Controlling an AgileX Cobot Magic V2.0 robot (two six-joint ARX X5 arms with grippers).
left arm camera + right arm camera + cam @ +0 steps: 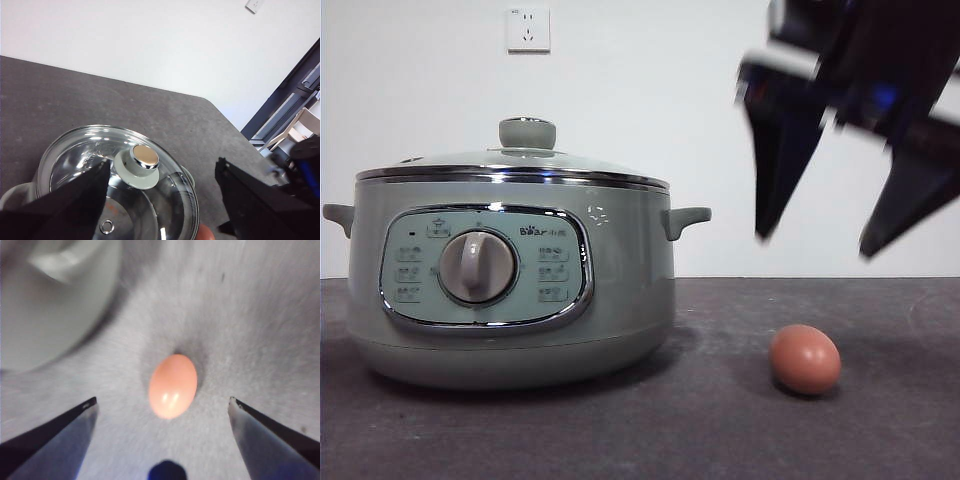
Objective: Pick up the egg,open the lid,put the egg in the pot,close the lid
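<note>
On the dark table [620, 430] stands the pot [510, 290], the lid [520, 160] seated on its rim — its inside shows through the glass. Above the egg [805, 359], which lies on the table beside the pot, the right gripper [820, 235] hangs with jaws spread wide; the left gripper [160, 185] hovers by the lid's knob, jaws partly open — a white wall behind carries a socket [528, 29].

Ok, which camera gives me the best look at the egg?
The right wrist view: the egg lies whole between the open right gripper. Front view shows it small beside the pot; left wrist only a sliver.

Wall socket [528, 29], dark table [720, 420]
</note>
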